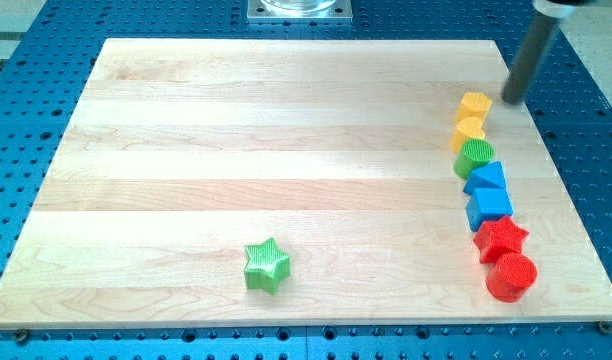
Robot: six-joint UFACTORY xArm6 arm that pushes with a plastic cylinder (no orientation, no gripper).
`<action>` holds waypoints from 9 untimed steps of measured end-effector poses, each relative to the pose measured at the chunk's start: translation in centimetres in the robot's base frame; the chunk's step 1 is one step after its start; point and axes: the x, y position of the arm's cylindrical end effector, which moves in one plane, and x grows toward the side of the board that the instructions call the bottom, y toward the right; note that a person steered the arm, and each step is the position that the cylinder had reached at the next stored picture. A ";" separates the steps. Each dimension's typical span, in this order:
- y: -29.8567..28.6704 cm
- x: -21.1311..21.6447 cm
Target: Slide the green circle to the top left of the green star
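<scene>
The green circle (474, 157) sits in a column of blocks at the view's right, between a yellow block above and a blue block below. The green star (267, 265) stands alone near the view's bottom, left of centre, far from the circle. My tip (512, 98) is at the view's upper right, just right of the top yellow block and above and to the right of the green circle, touching neither.
The column runs top to bottom: yellow hexagon (475, 105), yellow heart-like block (468, 132), green circle, blue triangle (486, 179), blue cube (489, 207), red star (501, 238), red cylinder (512, 276). The wooden board (236, 150) lies on a blue perforated table.
</scene>
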 end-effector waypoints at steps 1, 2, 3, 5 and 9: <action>-4.4 6.5; -8.5 6.7; -14.7 8.1; -16.3 12.2; -30.7 14.0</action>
